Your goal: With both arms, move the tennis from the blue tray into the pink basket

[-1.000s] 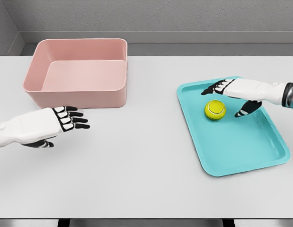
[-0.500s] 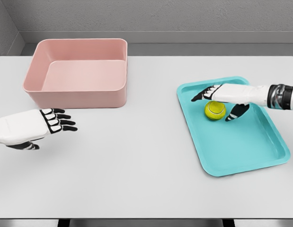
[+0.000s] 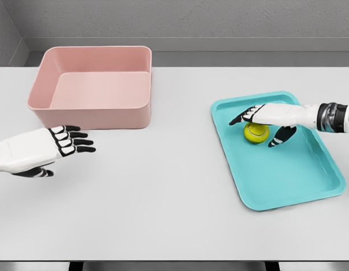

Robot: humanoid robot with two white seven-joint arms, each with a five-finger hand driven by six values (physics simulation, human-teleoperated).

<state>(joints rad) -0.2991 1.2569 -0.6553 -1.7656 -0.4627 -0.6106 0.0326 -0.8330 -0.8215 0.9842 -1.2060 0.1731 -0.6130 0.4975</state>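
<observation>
One tennis ball [image 3: 256, 133], yellow-green, inside blue tray [image 3: 287, 180], near tray's far-left corner. Directly under right robot hand [image 3: 264, 121]: palm over ball's top, fingers [image 3: 242, 117] reaching past it to the left, thumb [image 3: 282, 136] down along its right side. Hand draped over ball, digits still spread; firm closure around it not confirmed — cannot tell whether pads actually press on the ball. Right arm entering from right edge, stretched across tray's far end.

Left robot hand [image 3: 61, 144] over bare bench [image 3: 163, 197], just in front of pink basket [image 3: 89, 110], well apart from tray and ball. Fingers extended and slightly fanned, pointing right, holding nothing; thumb tucked below palm.

Containers: blue tray on bench's right half, turned at a slight angle to bench edge, holding only the ball. Pink basket at far left of bench, upright, interior bare as far as visible. Basket and tray well apart, open bench between.

Markings: no readable writing on ball, tray or basket; only a pale seam line on ball.
</observation>
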